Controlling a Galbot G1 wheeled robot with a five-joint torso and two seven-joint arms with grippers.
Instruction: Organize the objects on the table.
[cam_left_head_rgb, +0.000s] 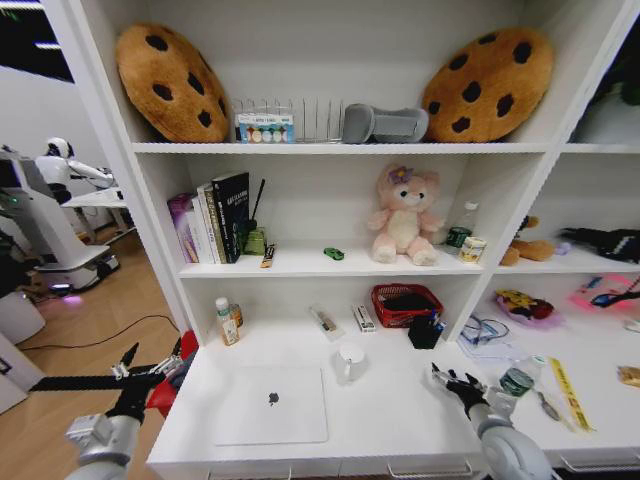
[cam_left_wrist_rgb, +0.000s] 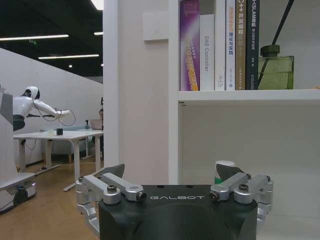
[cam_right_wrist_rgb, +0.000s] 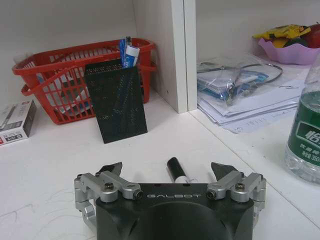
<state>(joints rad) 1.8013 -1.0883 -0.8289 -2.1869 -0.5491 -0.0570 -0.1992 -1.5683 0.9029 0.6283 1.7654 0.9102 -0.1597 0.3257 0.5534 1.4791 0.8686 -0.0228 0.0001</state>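
Observation:
A silver laptop (cam_left_head_rgb: 270, 403) lies closed on the white table (cam_left_head_rgb: 400, 425) near its front left. On the shelf above sits a tiny green toy car (cam_left_head_rgb: 333, 254). My right gripper (cam_left_head_rgb: 447, 376) hovers low over the table at the right, open; in the right wrist view a black pen (cam_right_wrist_rgb: 176, 170) lies on the table between the spread fingers of this gripper (cam_right_wrist_rgb: 167, 171). A blue pen (cam_right_wrist_rgb: 126, 50) pokes up at the rim of a black mesh holder (cam_right_wrist_rgb: 117, 102). My left gripper (cam_left_head_rgb: 150, 362) is off the table's left end, open (cam_left_wrist_rgb: 172, 171), facing the shelf's side.
A white mug (cam_left_head_rgb: 350, 360) stands by the laptop's back right corner, a small bottle (cam_left_head_rgb: 228, 320) to its left. A red basket (cam_left_head_rgb: 405, 303) sits at the back by the mesh holder (cam_left_head_rgb: 424, 332). A water bottle (cam_right_wrist_rgb: 305, 135) and papers (cam_right_wrist_rgb: 245, 90) lie right of the divider.

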